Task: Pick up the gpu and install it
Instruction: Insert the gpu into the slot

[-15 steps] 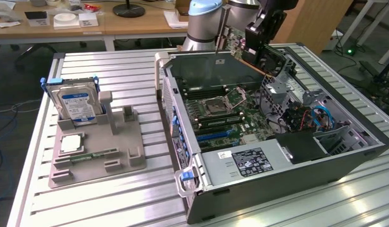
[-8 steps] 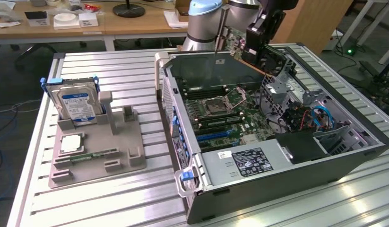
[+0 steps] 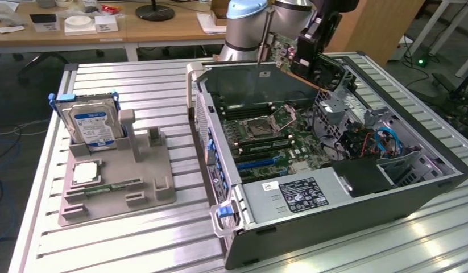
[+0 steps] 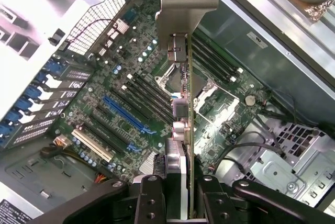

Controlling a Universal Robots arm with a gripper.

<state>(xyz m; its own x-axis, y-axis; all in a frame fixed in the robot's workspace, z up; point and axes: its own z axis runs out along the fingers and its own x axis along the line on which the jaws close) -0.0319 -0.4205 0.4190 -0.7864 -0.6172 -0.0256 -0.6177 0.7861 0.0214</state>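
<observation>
My gripper (image 4: pixel 180 203) is shut on the gpu (image 4: pixel 184 124), seen edge-on between the two black fingers (image 4: pixel 151 198), its silver-grey bracket (image 4: pixel 182 4) at the far end. In the exterior view the gpu (image 3: pixel 281 52) hangs tilted above the back of the open computer case (image 3: pixel 218 142), green board showing, with the gripper (image 3: pixel 319 42) above and to the exterior view's right of it. The card is held in the air, clear of the motherboard (image 4: pixel 104 77). Below it lie the blue expansion slot (image 4: pixel 128 115) and the black slots beside it.
A grey holder tray (image 3: pixel 154 196) at the exterior view's left carries a silver hard drive with a blue label (image 3: pixel 93 122), a processor (image 3: pixel 86 170) and a green memory stick (image 3: pixel 112 186). Inside the case are a power supply (image 3: pixel 298 193), blue cables (image 3: pixel 385 142) and a drive cage (image 4: pixel 285 166).
</observation>
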